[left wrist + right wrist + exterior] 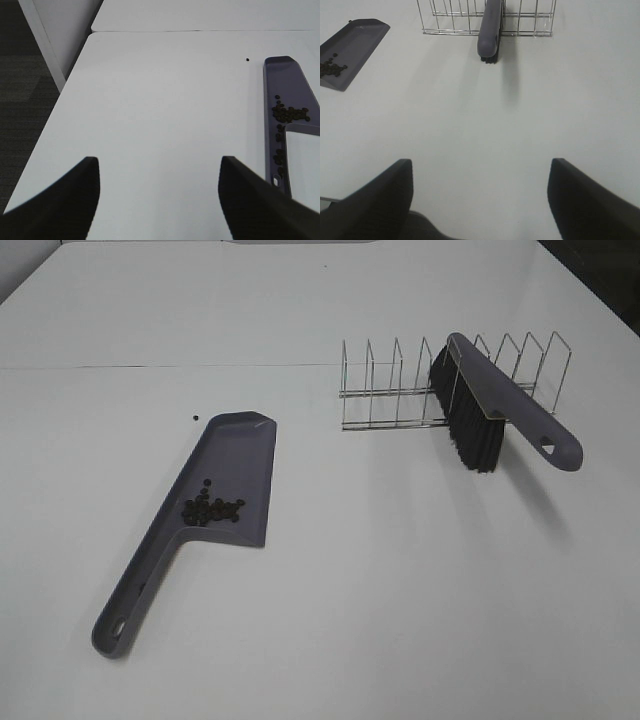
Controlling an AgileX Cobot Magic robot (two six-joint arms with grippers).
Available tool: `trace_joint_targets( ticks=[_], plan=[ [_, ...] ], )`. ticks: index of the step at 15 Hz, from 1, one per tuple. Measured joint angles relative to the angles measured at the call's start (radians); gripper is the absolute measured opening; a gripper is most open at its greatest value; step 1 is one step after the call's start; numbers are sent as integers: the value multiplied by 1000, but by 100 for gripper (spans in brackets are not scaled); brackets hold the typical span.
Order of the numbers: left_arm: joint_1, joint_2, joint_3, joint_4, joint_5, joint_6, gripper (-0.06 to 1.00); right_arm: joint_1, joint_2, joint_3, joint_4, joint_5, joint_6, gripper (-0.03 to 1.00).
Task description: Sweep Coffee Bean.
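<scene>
Small dark coffee beans (212,508) lie gathered in the purple-grey plastic dustpan (235,455); one stray bean (195,419) awaits sweeping. Both end effectors, left (157,195) and right (480,200), stand apart, empty; the brush (505,405) must be lifted next.

Dustpan (287,95) cut off by left wrist view's 3 o'clock edge; brush (489,30) handle cut at right wrist view's 12 o'clock edge. Both arms unseen in exterior view.
</scene>
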Motion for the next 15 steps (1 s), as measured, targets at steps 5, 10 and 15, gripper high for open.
trace_joint_targets(
  ticks=[5,10,15],
  plan=[
    [0,0,0,0,0,0,60,0,0,0,-1,0,0,65],
    [0,0,0,0,0,0,60,0,0,0,-1,0,0,65],
    [0,0,0,0,-1,-2,60,0,0,0,-1,0,0,65]
  ],
)
